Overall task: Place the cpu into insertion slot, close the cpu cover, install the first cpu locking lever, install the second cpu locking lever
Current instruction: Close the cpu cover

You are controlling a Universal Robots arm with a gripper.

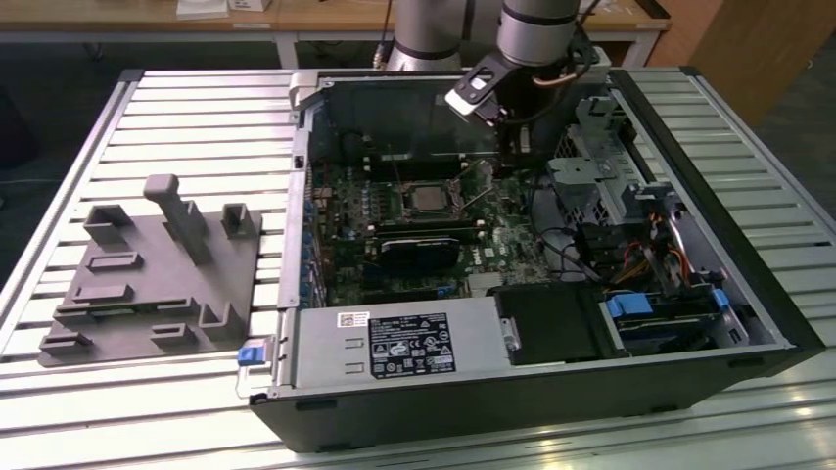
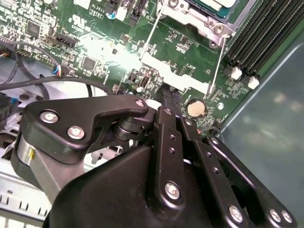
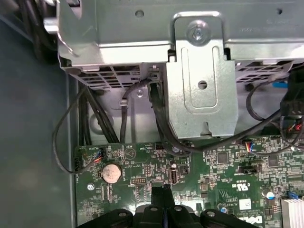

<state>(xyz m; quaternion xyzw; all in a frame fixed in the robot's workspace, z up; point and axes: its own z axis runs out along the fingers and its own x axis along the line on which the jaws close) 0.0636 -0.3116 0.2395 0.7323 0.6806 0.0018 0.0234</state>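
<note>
cpu [image 1: 425,199] | exterior view's left of tool [image 1: 514,155] | near, apart

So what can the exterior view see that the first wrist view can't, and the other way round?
Exterior view: the whole open computer case, the cpu in the middle of the board, the grey power supply box, and a grey parts holder on the exterior view's left.

First wrist view: a round coin battery, a silvery metal bracket and black cables, all up close.

Both: the green circuit board and the gripper, with its fingers shut together.
</note>
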